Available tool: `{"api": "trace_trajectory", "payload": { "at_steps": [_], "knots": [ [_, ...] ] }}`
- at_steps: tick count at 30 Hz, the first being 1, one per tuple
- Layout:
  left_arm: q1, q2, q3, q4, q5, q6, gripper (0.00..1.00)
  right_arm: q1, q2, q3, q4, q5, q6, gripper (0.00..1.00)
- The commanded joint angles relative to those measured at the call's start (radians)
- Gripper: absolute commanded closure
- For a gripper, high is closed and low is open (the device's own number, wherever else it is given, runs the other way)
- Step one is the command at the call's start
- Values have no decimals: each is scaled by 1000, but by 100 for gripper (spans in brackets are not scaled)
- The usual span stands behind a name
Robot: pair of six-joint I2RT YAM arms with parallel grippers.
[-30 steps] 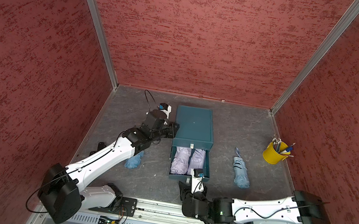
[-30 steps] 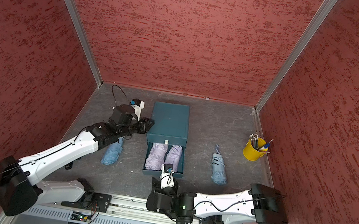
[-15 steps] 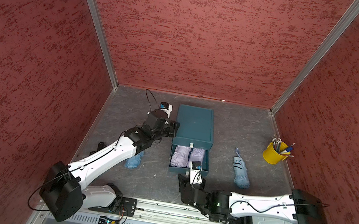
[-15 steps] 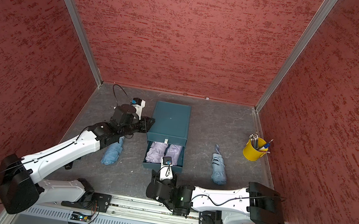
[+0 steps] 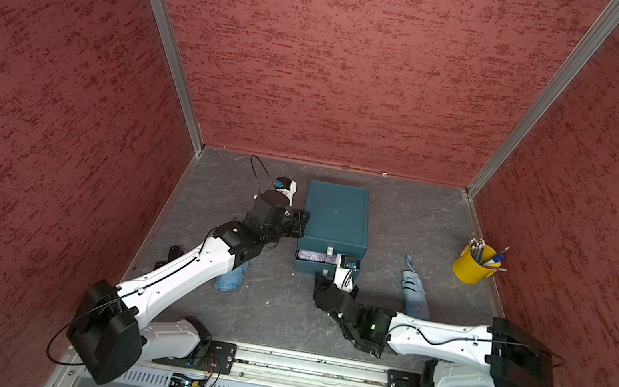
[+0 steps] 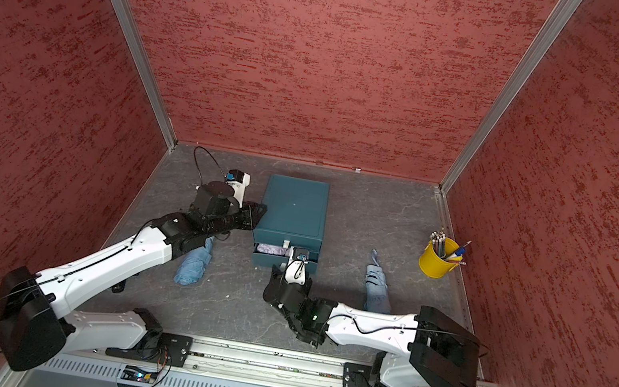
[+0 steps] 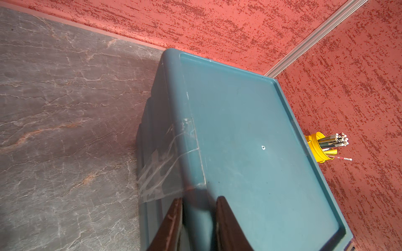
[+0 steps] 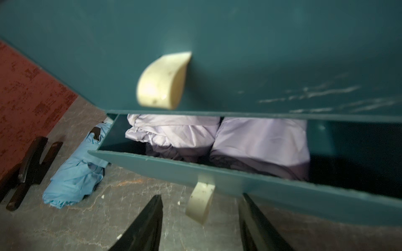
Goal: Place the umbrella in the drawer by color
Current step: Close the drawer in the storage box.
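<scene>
A teal cabinet [image 5: 336,215] [image 7: 250,130] stands mid-floor. Its lower drawer [image 8: 217,178] is open a small way and holds two lilac umbrellas [image 8: 250,139] [image 5: 312,256]. One blue umbrella [image 5: 228,280] [image 8: 74,173] lies left of the cabinet, partly under my left arm. Another blue umbrella [image 5: 414,291] lies on the floor to the right. My left gripper [image 5: 303,219] [image 7: 200,198] is shut on the cabinet's top left edge. My right gripper [image 5: 331,282] [image 8: 201,195] is open at the drawer front, with the cream handle [image 8: 201,202] between its fingers, untouched.
A yellow cup of pencils [image 5: 470,268] [image 7: 315,150] stands by the right wall. The upper drawer is shut, with its cream handle [image 8: 163,80] above the gap. Red walls close in three sides. A small black clamp [image 5: 174,255] lies near the left wall.
The lower drawer has slid most of the way back into the cabinet, and my right gripper has followed it forward. My left gripper has stayed on the cabinet's edge.
</scene>
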Motion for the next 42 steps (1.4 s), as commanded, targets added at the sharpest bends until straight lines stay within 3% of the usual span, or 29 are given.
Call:
{"api": "trace_trajectory", "payload": {
  "at_steps": [1, 10, 19, 26, 31, 34, 38, 40, 42],
  "knots": [
    [-24, 50, -81, -256, 80, 38, 74, -56, 17, -28, 123, -32, -13, 41],
    [-23, 40, -82, -271, 85, 29, 74, -107, 51, -48, 202, -70, 29, 36],
    [-25, 27, -81, -286, 89, 13, 72, -138, 35, -51, 168, -79, 69, 28],
    [-26, 24, -84, -291, 86, 14, 72, -141, -3, -37, 68, -34, 81, 15],
    [-27, 23, -90, -291, 88, 21, 72, -145, -12, -43, 111, -13, 30, 11],
    [-27, 26, -89, -295, 91, 24, 72, -146, 7, -45, 191, -3, -32, 17],
    [-27, 29, -89, -294, 90, 28, 72, -151, 52, -16, 256, -7, -123, 38],
    [-27, 33, -89, -298, 90, 32, 73, -152, 89, -2, 261, 0, -152, 54],
    [-26, 35, -90, -301, 92, 32, 73, -151, 97, -3, 285, 0, -168, 56]
  ]
}}
